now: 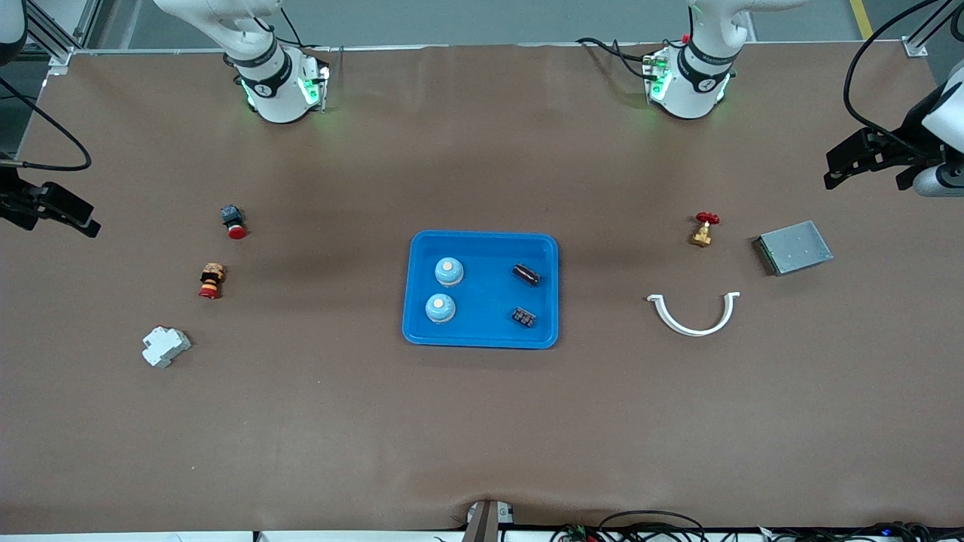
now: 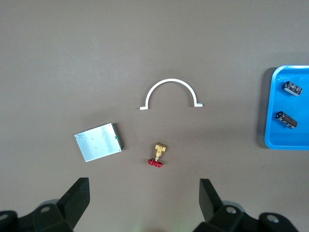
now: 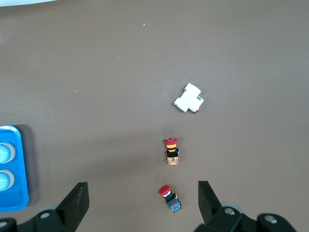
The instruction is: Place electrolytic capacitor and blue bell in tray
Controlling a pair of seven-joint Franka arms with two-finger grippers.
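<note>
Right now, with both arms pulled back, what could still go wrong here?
Little, I think. Both blue bells and both capacitors already lie in the tray.
1. The capacitors lie on their sides, so a bumped tray might roll them.
2. The open left pincer hangs over the red-handled valve and grey box; the open right pincer over two red push-buttons. Descending straight down might strike them.
</note>
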